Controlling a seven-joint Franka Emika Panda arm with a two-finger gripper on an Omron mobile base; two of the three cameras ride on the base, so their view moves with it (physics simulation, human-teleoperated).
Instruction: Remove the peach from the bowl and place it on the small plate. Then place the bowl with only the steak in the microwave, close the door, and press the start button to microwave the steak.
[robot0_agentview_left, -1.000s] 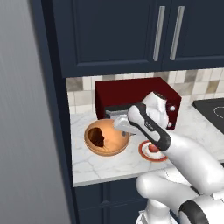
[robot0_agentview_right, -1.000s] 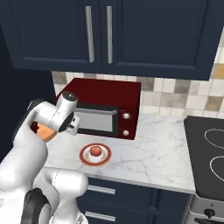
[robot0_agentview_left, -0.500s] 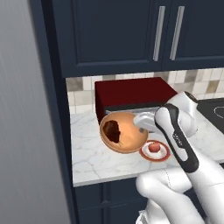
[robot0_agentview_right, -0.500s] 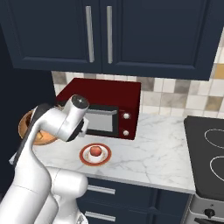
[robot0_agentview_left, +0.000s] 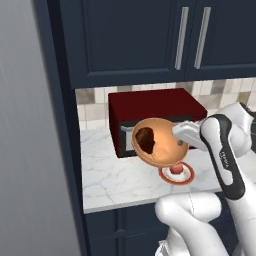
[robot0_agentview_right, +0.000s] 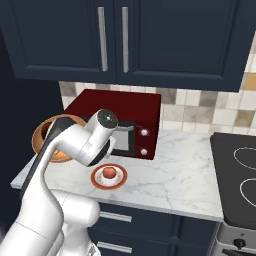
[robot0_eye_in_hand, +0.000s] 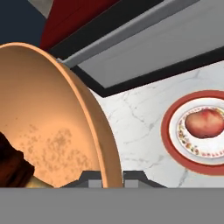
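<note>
My gripper (robot0_agentview_left: 181, 135) is shut on the right rim of the orange bowl (robot0_agentview_left: 160, 142), which hangs tilted above the counter, just in front of the red microwave (robot0_agentview_left: 150, 102). The dark steak (robot0_agentview_left: 145, 140) lies inside the bowl against its left wall. In the hand view my gripper (robot0_eye_in_hand: 111, 175) pinches the bowl (robot0_eye_in_hand: 52, 131) at its edge, with the steak (robot0_eye_in_hand: 11, 168) at lower left. The peach (robot0_agentview_left: 176, 169) rests on the small red-rimmed plate (robot0_agentview_left: 187, 175) on the counter below the bowl. From the right, the bowl (robot0_agentview_right: 45, 137) shows behind my arm, left of the peach (robot0_agentview_right: 108, 173).
The microwave (robot0_agentview_right: 125, 105) stands against the tiled wall, and its door looks shut. Dark upper cabinets (robot0_agentview_left: 150, 35) hang above it. A tall dark panel (robot0_agentview_left: 55, 125) closes off the counter's left end. A black stovetop (robot0_agentview_right: 240, 170) lies to the right.
The bowl has been lifted off the counter's left side and carried right and up to the microwave's front, tilting as it went. The peach and plate have stayed put.
</note>
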